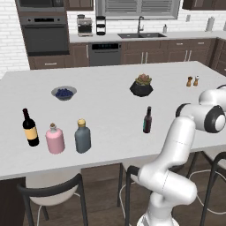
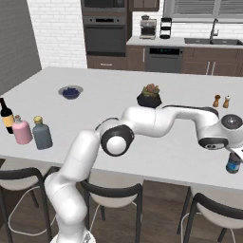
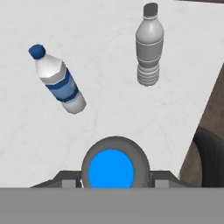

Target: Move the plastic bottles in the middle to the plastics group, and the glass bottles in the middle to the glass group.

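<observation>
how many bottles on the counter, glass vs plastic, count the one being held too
glass: 4 (wine bottle, pink bottle, flask, dark bottle)
plastic: 3 (blue-label bottle, grey bottle, held bottle)
total: 7

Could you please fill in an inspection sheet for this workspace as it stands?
Surface: white island counter, no marks seen.
Job's things: small water bottle in the pincer; pink bottle between wine bottle and grey flask; dark brown bottle alone mid-counter; blue-labelled plastic bottle and grey plastic bottle on the counter ahead of the hand.
Clutter: blueberry bowl, potted succulent, two shakers.
Pincer: closed on the water bottle, near the counter's edge.
Cables: thin white lines on the floor by the stools.
Surroundings: oven, sink, stools.
</observation>
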Controlling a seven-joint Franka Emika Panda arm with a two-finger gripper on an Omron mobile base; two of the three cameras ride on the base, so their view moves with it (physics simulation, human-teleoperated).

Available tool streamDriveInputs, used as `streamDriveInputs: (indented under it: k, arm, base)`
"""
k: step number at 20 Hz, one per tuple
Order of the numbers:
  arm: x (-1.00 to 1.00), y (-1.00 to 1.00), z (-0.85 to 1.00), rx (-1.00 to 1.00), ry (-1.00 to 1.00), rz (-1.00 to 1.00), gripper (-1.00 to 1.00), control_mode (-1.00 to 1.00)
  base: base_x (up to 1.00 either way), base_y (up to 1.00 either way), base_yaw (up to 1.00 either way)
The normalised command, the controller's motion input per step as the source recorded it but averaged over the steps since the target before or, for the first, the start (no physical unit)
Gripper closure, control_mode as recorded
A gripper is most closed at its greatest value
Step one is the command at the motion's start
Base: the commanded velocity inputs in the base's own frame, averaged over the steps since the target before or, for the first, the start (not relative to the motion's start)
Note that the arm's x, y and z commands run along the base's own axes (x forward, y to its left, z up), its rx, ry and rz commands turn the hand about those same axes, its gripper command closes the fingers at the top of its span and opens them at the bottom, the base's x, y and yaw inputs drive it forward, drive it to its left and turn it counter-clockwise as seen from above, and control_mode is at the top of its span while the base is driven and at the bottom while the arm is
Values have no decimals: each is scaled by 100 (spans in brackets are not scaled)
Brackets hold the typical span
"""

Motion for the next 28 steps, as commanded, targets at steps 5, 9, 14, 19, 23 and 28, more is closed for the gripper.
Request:
streamDriveInputs:
  k: [5, 9, 14, 19, 23, 28]
  arm:
    - [12, -1, 0, 0, 0, 2, 100, -100]
    - [0, 0, -3, 0, 0, 2, 100, -100]
    - [0, 0, -19, 0, 0, 2, 100, -100]
    - [0, 0, -17, 0, 0, 1, 100, -100]
    - [0, 0, -20, 0, 0, 1, 100, -100]
    - [0, 0, -20, 0, 0, 1, 100, -100]
  base:
    - [0, 0, 0]
    - [0, 0, 0]
    - [0, 0, 0]
    - [0, 0, 0]
    - [0, 0, 0]
    - [0, 0, 0]
